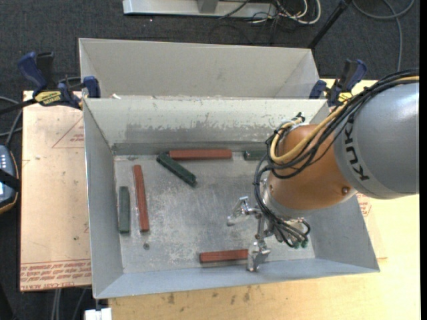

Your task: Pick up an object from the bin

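Observation:
My gripper (244,240) is low over the front right part of the bin floor, open, with nothing between its fingers. One fingertip (235,217) points toward the bin's middle; the other (254,263) is near the front wall. A short red bar (223,257) lies flat along the front wall, its right end close beside that nearer fingertip. Whether they touch I cannot tell.
At the back lie a red bar (200,155), a tilted dark green bar (177,169) and a dark bar (253,155) partly hidden by the arm. On the left, a red bar (140,197) and a dark green bar (124,210) lie side by side.

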Controlling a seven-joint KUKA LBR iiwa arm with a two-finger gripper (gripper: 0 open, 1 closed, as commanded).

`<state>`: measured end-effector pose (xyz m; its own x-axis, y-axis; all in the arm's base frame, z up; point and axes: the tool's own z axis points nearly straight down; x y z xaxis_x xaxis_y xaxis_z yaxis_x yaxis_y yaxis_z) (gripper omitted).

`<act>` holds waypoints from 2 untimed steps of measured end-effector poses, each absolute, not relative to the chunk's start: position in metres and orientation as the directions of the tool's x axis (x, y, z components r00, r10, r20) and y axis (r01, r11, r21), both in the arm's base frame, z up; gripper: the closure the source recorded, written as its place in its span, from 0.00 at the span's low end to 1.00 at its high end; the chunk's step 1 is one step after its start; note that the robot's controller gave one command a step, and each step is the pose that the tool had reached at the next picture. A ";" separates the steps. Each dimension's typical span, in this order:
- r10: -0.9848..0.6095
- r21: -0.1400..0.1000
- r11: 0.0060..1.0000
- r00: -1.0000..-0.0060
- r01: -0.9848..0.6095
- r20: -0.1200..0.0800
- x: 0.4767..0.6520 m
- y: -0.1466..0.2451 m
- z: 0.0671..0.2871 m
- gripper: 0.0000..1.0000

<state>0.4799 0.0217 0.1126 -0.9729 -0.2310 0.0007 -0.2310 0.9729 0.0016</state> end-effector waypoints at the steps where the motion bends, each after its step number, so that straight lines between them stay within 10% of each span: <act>1: -0.231 0.002 0.973 -0.973 -0.231 0.001 0.480 0.022 0.113 0.00; 2: -0.083 0.002 0.997 -0.996 -0.083 -0.015 0.498 0.028 0.082 1.00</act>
<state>0.4977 0.0282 0.0819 -0.9965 -0.0827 -0.0153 -0.0827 0.9966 0.0022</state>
